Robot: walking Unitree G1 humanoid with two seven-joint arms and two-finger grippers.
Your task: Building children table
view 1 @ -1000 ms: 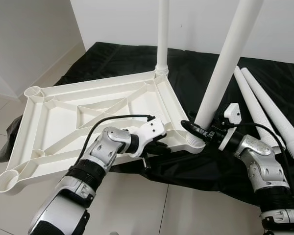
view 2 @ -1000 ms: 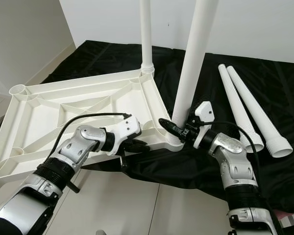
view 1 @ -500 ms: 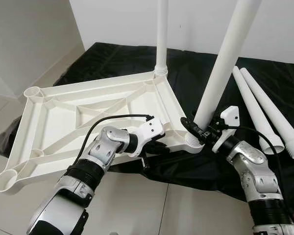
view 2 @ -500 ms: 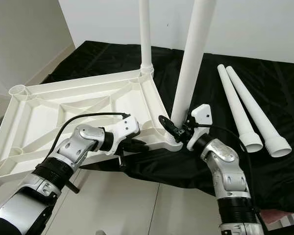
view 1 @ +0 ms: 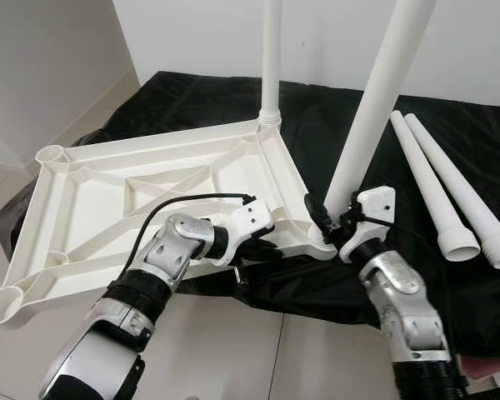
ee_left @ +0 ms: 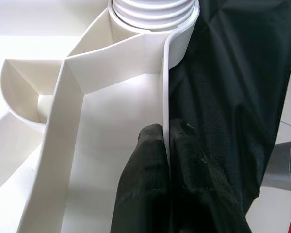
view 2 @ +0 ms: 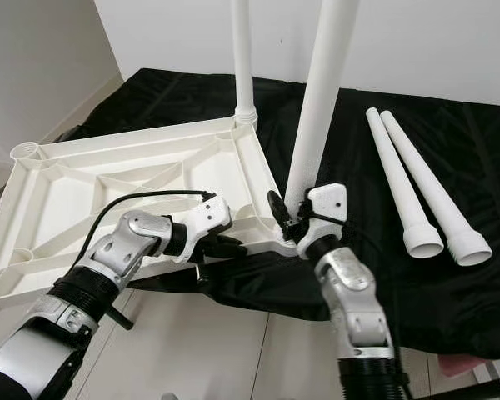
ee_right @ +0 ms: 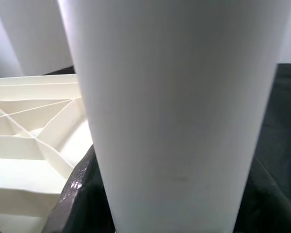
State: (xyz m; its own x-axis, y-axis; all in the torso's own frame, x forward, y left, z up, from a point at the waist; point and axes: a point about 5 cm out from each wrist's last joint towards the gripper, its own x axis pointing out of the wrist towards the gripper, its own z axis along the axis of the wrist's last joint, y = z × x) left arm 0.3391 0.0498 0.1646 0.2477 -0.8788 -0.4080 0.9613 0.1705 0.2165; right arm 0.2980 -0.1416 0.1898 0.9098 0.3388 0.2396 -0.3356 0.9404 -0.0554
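Four white legs in all: two standing upright in the corner sockets of the upturned white tabletop (view 1: 142,200), two more lying side by side on the black cloth (view 1: 192,100) well off to the right. Tabletop resting underside up, ribs showing, partly on the cloth and partly over the pale tiled floor (view 1: 233,350). Far leg (view 1: 271,58) thin and upright in the back corner socket. Near leg (view 1: 371,108) thicker, leaning slightly, seated in the front right corner socket, threaded collar just visible at the base. Right gripper (view 1: 329,227) at the foot of that near leg, black fingers (ee_right: 80,194) closed around it on both sides, pressed against the tube just above the socket. Left gripper (ee_left: 166,145) on the tabletop's front edge just beside the same corner, fingers (ee_left: 145,170) narrow and pinching the thin rim, one inside the tray, the other outside against the cloth. Loose legs (view 1: 437,187) parallel, almost touching, wide ends toward the robot, open mouths facing front. Plain white wall (view 1: 200,33) behind the cloth. A scrap of red at the lower right corner, too small to identify.
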